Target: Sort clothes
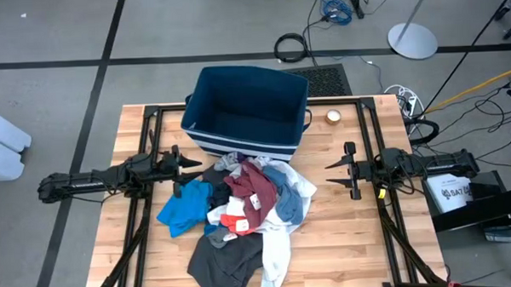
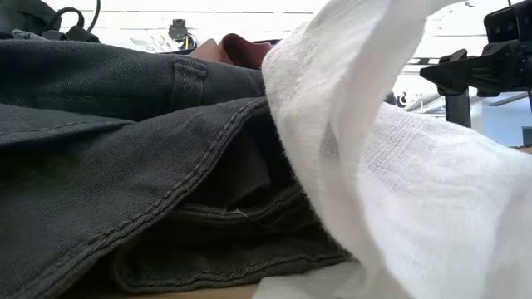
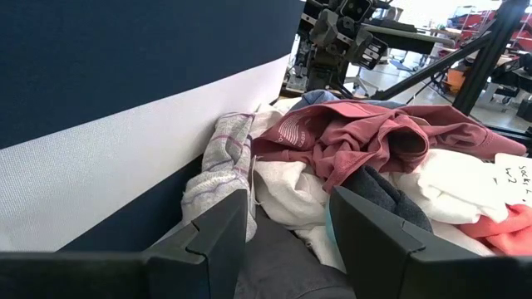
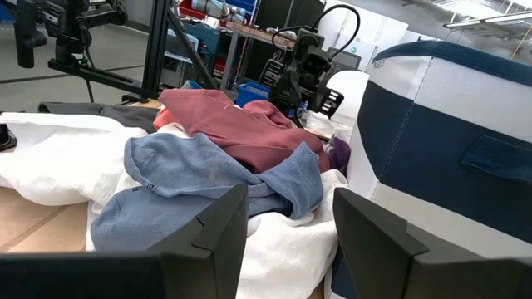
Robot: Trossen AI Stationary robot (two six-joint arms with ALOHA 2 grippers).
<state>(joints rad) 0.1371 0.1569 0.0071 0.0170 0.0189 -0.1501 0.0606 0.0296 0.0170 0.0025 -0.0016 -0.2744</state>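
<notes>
Clearly, the clothes (image 1: pixel 241 214) lay in one loose heap on the wooden table (image 1: pixel 361 242), touching the front wall of the dark blue bin (image 1: pixel 246 110) and stretching away from it toward the near edge. The left gripper (image 1: pixel 191 169) stood open and empty at the heap's edge, pointing straight into it. The right gripper (image 1: pixel 335 174), also open and empty, waited well apart on the other side, so the left arm looked nearer.

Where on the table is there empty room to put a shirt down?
Bare wood shows on the table between the clothes and the right gripper, and in the near left corner by the blue top. It is crowded in the middle, where the pile presses against the bin.
</notes>
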